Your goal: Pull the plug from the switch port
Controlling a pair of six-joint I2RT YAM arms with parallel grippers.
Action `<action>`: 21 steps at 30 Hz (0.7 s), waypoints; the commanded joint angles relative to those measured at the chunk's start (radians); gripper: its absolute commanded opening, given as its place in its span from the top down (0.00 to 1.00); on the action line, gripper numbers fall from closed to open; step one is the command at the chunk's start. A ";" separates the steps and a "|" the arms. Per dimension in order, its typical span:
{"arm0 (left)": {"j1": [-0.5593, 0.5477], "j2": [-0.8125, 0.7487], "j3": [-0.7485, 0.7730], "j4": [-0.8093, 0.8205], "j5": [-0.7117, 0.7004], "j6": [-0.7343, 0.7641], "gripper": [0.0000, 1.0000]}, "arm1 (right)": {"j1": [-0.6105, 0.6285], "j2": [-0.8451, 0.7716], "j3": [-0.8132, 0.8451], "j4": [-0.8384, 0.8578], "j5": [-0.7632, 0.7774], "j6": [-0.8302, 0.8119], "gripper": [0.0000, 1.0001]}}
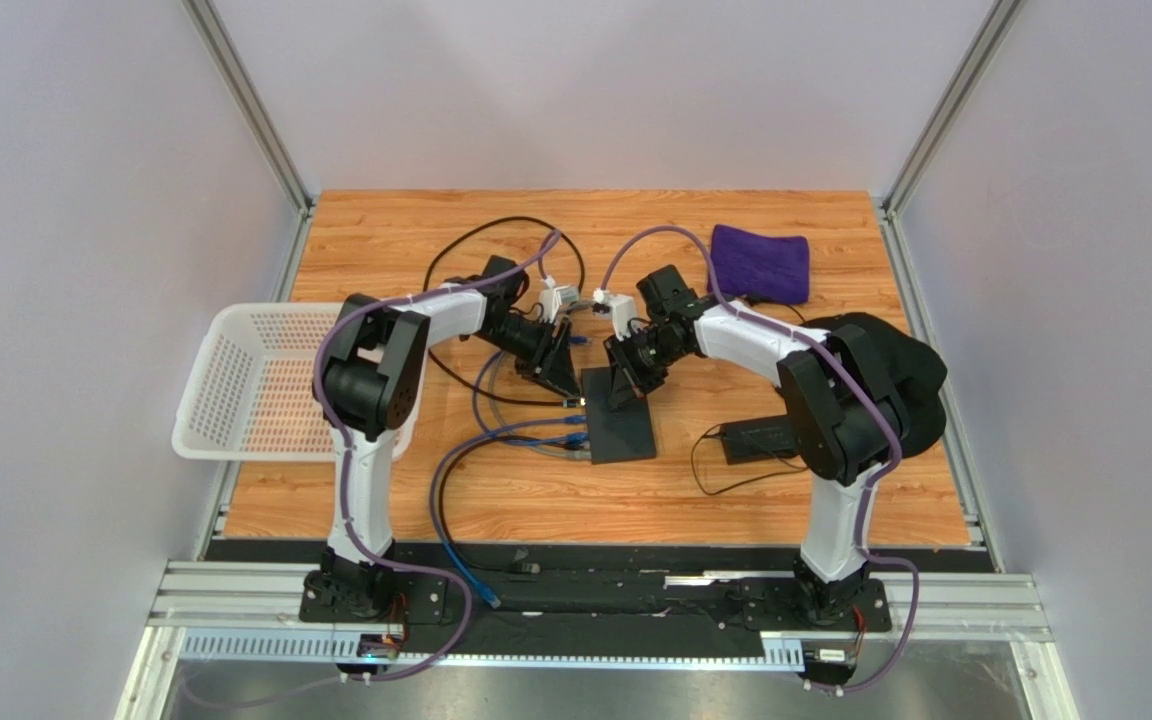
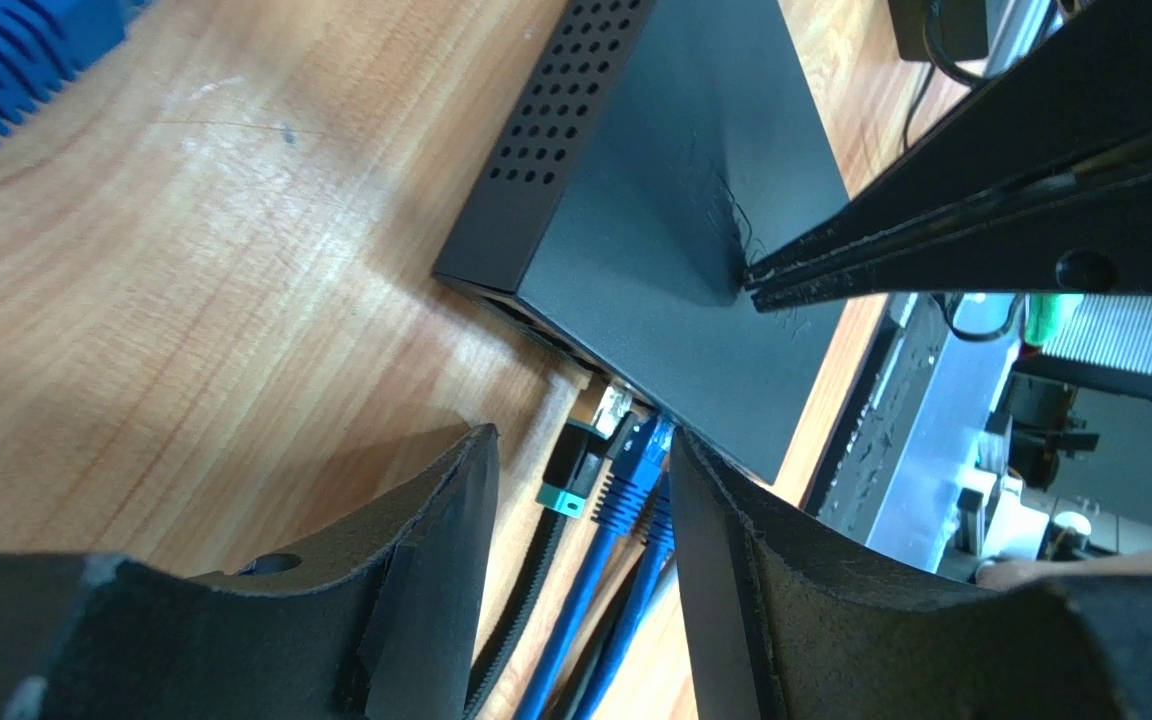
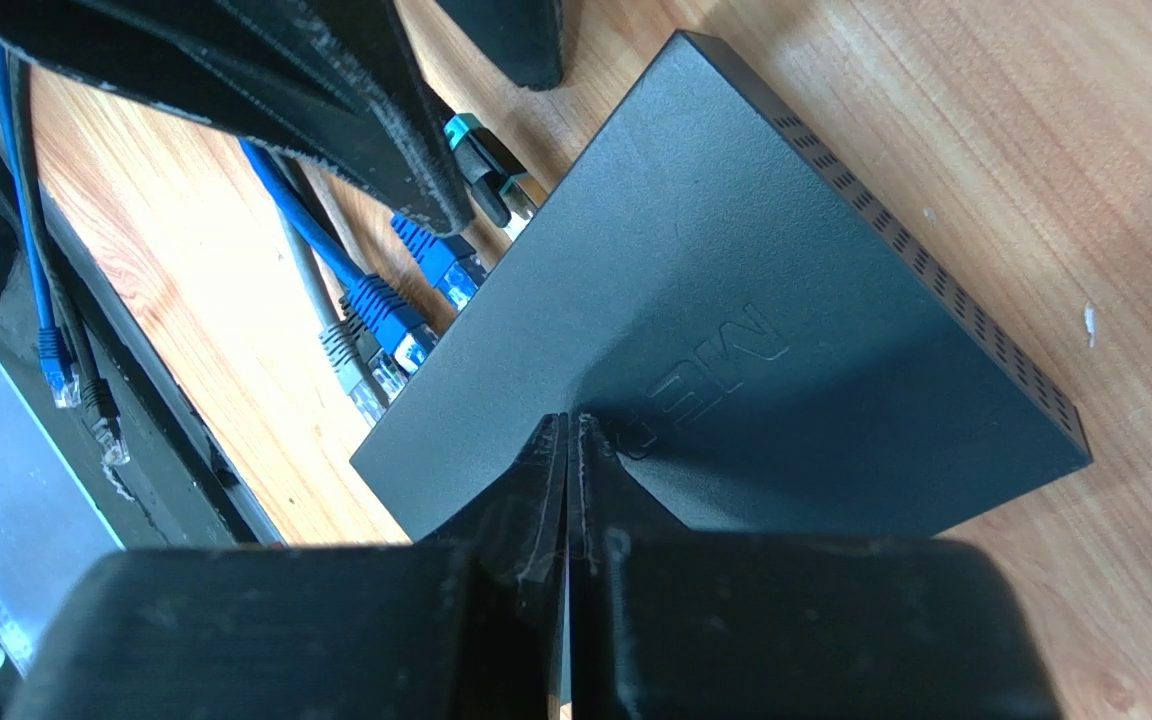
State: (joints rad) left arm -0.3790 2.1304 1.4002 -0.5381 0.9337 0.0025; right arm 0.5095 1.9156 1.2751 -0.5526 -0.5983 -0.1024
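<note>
Left gripper is hanging spread around the black plug at the switch port edge, pinching nothing.
Right gripper, fingers pressed together, is bearing tips-down on the switch top, likely pinning it against the pull. Switch is lying mid-table between the arms, ports facing left. Blue plugs are crowding just beside the black plug, one also between the jaws, so grabbing the wrong one is a risk. White basket and purple cloth are lying well apart.
</note>
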 commanded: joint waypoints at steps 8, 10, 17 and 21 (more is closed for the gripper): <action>-0.027 0.016 0.020 -0.039 -0.032 0.076 0.48 | 0.003 0.054 0.024 0.011 0.054 -0.006 1.00; -0.035 0.014 0.017 -0.040 -0.039 0.076 0.50 | 0.001 0.057 0.026 0.010 0.051 -0.006 1.00; -0.064 0.005 0.023 -0.045 -0.095 0.074 0.56 | 0.001 0.065 0.033 0.006 0.049 -0.006 1.00; -0.066 0.010 0.031 -0.052 -0.091 0.082 0.61 | 0.001 0.063 0.032 0.006 0.049 -0.007 1.00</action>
State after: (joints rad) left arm -0.4248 2.1357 1.4128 -0.5762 0.8829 0.0334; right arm 0.5072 1.9350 1.2987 -0.5766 -0.6071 -0.0963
